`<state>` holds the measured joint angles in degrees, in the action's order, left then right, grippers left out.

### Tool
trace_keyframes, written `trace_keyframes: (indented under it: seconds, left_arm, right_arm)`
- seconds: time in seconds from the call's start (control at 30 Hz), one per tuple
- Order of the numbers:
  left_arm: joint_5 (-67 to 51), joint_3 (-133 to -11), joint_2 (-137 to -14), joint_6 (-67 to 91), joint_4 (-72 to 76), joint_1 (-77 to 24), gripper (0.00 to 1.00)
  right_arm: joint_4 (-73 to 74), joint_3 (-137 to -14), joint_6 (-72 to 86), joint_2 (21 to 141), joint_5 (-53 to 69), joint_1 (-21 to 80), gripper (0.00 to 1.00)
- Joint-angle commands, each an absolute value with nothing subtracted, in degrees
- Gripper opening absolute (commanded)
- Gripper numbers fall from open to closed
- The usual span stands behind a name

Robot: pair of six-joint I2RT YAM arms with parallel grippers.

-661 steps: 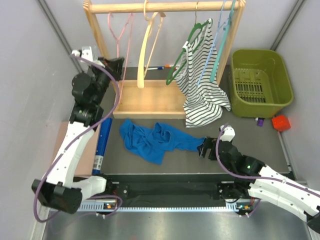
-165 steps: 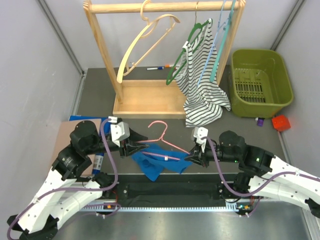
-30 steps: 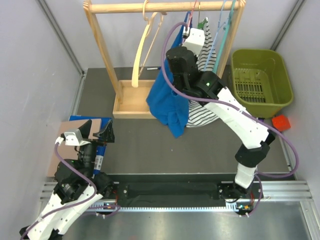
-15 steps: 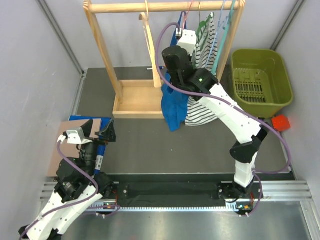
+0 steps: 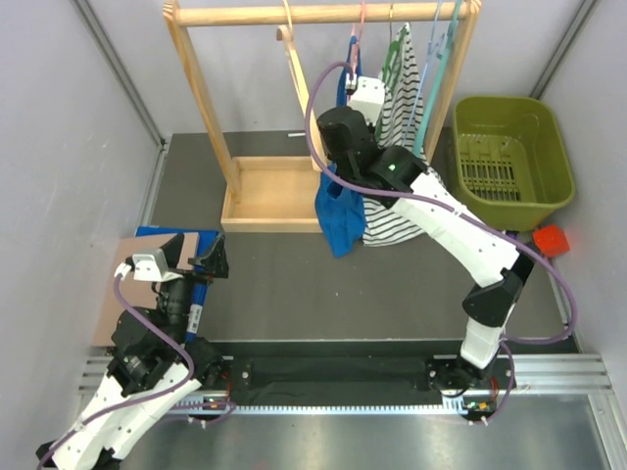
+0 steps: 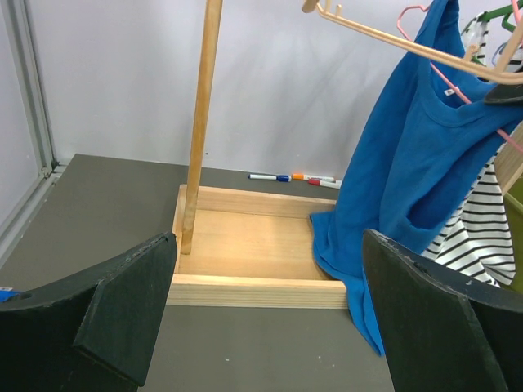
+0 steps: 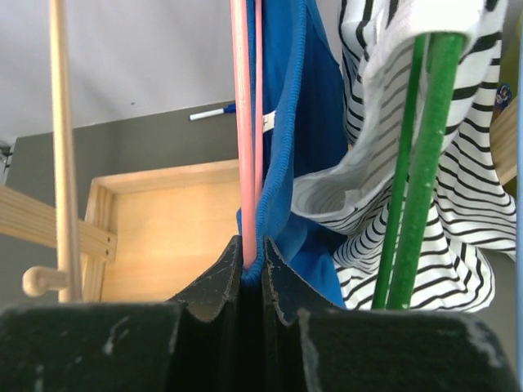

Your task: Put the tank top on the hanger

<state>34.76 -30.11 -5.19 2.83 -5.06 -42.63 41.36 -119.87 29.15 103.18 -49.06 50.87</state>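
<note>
The right gripper (image 7: 252, 249) is pinched tight on the hanger (image 7: 243, 122) wire, together with a hem of the tank top (image 7: 315, 114), high under the rail of the wooden rack (image 5: 323, 14). The tank top drapes down toward the rack's base tray, between the cream hanger (image 5: 294, 88) and the striped top (image 5: 397, 211). The left gripper (image 6: 270, 238) gapes wide, holding nothing, high in front of the rack.

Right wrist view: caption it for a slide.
Right gripper pinching thin pink wire hanger and royal-blue fabric tank top beside black-and-white striped top.
</note>
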Motion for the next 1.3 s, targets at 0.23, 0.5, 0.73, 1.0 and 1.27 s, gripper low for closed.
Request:
trace_keyframes:
  seconds: [0.23,0.5,0.73,1.0,1.27]
  left_arm:
    - [34.28,-30.15,-6.5,2.37,-2.64,-42.8,0.99]
    - [33.93,-30.15,-7.29,2.29,-2.81,-42.8,0.99]
    - [33.84,-30.59,-8.26,1.76,-3.16,-42.8,0.99]
    - [32.79,-34.45,-13.7,2.02,-7.99,-42.8,0.99]
    - [37.33,-36.91,-15.2,3.42,-8.79,-42.71,0.99]
  right_arm:
    - [31.91,-110.22,27.6,89.48,-42.8,52.21,0.48]
    - [26.65,-104.17,23.82,81.31,-36.67,52.82,0.87]
    - [15.13,-88.35,18.02,67.34,-19.79,53.96,0.98]
    - [9.58,-59.12,13.8,44.05,-11.51,55.28,1.0]
    - [15.03,-39.65,18.71,29.72,-35.91,55.2,1.0]
